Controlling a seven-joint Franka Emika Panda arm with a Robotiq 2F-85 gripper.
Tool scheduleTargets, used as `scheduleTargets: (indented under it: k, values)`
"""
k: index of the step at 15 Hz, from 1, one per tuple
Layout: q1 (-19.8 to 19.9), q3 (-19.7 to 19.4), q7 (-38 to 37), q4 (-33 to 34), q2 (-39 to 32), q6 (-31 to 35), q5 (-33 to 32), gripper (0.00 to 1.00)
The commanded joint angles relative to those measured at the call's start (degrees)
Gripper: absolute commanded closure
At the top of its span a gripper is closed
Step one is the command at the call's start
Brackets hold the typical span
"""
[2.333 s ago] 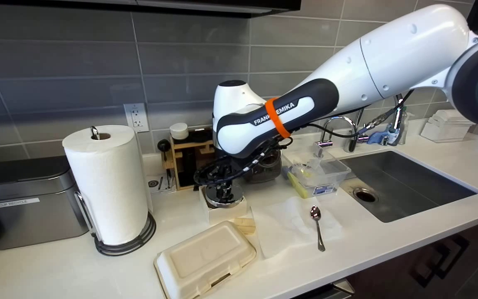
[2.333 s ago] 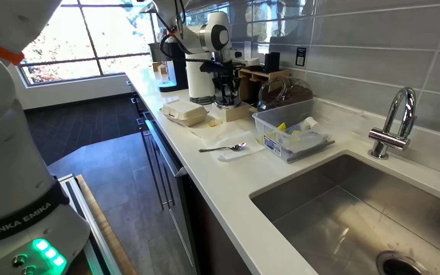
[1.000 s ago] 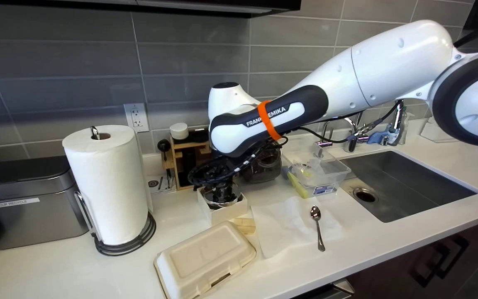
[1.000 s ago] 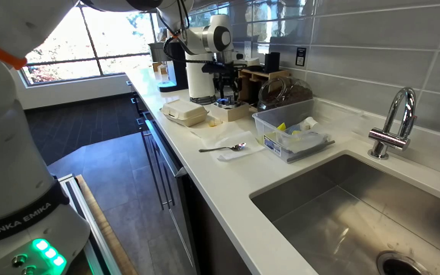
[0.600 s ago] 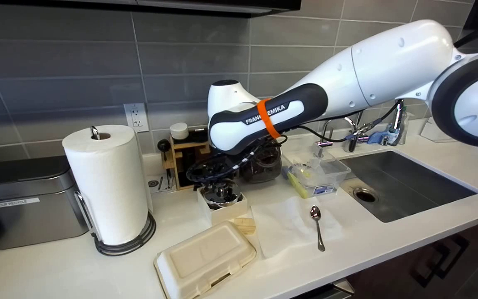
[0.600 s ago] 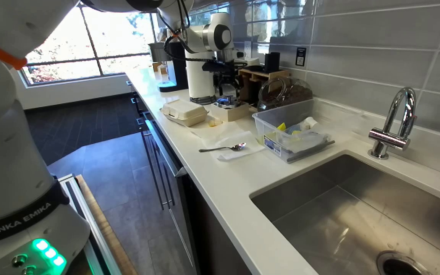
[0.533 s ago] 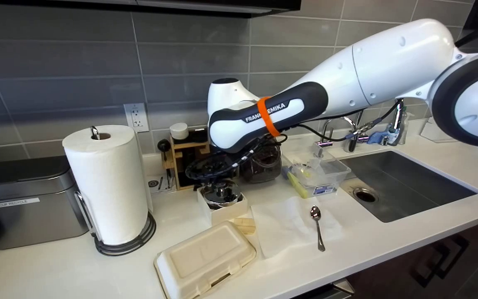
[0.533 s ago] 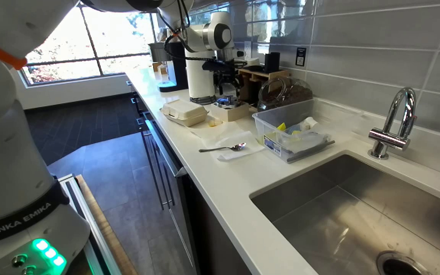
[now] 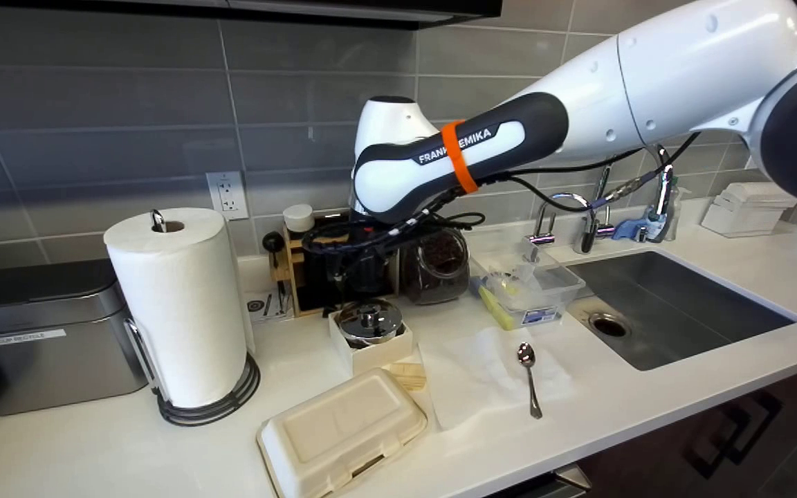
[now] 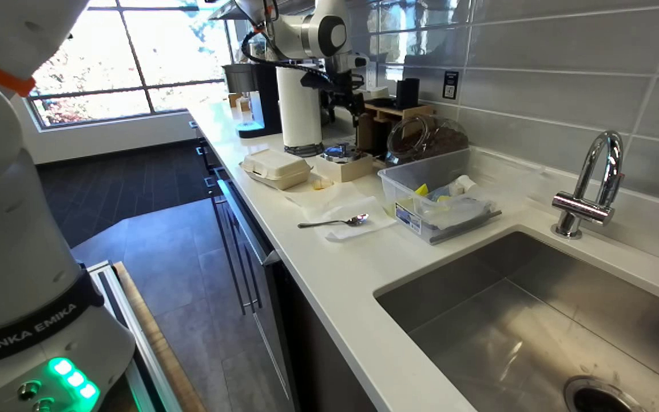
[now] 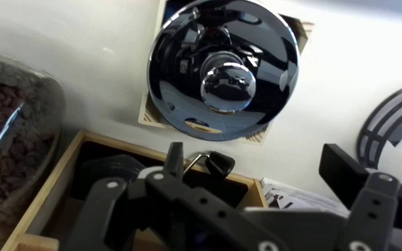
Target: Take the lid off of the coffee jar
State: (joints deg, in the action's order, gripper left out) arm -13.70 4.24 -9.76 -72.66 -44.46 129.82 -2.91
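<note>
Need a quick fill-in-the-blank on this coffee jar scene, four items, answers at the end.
1. In the wrist view, the gripper is not shut but ___.
2. The shiny knobbed lid rests on a small pale ___.
3. In the wrist view, the coffee jar holds many ___.
4. The band crossing the lettering on the arm is coloured ___.

Missing words: open; box; beans; orange.

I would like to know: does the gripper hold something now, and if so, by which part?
Nothing is held: the gripper is open, and the lid lies untouched on the box.
</note>
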Motion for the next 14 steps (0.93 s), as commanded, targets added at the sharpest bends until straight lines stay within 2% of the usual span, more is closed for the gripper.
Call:
scheduleTargets:
  k: [1, 4, 6, 10, 12, 14]
  values:
    - [1.68, 1.16, -1.57, -13.33, 7.59, 11.1, 3.84, 0.0]
    - [3.2, 2.21, -0.69, -21.02, 12.26, 18.35, 7.07, 0.0]
    - [3.42, 1.55, -1.61, -26.16, 15.96, 20.98, 7.73, 0.0]
    - [3.99, 0.87, -3.65, -36.49, 25.14, 19.77, 8.62, 0.0]
    - [3.64, -0.34, -6.81, -42.03, 30.62, 18.31, 7.58, 0.0]
    - [2.59, -2.86, -13.0, -47.76, 36.52, 16.99, 4.04, 0.0]
